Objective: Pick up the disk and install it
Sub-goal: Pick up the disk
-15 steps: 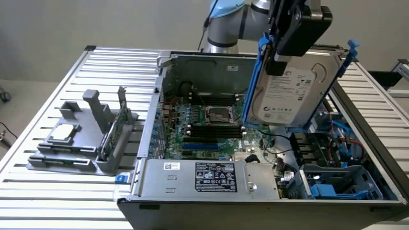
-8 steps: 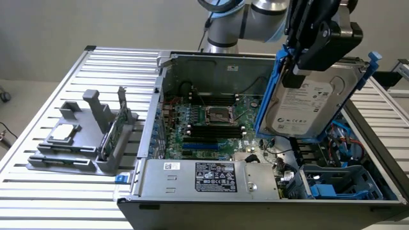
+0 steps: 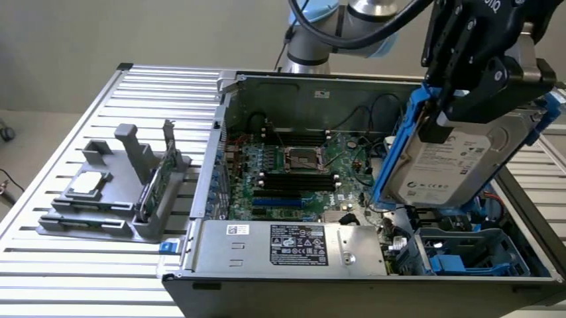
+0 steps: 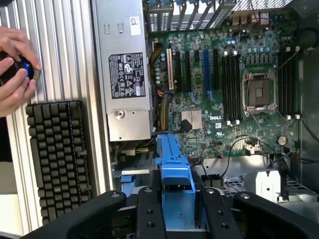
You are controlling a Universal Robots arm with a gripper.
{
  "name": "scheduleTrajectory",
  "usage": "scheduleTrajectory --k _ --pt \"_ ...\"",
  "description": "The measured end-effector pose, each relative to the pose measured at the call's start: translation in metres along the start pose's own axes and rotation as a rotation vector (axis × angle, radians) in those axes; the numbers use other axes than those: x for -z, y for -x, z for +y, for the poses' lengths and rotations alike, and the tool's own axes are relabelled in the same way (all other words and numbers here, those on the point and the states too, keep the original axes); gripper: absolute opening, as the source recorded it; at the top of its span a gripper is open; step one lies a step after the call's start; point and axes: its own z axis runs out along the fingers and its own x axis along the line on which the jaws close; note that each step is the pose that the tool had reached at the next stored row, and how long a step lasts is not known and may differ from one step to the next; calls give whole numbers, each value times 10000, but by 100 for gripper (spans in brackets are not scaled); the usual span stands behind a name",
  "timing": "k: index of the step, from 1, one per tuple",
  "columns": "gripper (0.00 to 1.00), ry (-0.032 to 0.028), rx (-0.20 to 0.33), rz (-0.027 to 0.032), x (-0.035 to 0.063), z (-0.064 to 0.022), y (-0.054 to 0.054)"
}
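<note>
We see the black gripper (image 3: 462, 111) clamped on the silver-grey, blue-railed rectangular metal hard disk (image 3: 447, 169), held over the open grey computer case (image 3: 301, 93).

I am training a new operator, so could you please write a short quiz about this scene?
1. True or false: the disk lies flat on the table.
2. What does the grey holder on the exterior view's left carry? A) a green circuit card and a silver chip; B) a screwdriver; C) a second disk.
3. Fill in: the gripper is shut on ___.
Key: 1 false, it is held over the open computer case; 2 A; 3 the disk.
</note>
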Motion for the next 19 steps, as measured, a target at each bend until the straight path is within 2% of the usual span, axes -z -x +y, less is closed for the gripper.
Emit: scheduleTrajectory --k 3,10,14,19 --pt "33 0 1 0 -15 -64 -84" --pt "33 -4 0 -1 -58 -149 -333" --pt "33 -4 56 -2 -74 -266 -335" --pt "33 -2 274 -1 -83 -356 -328"
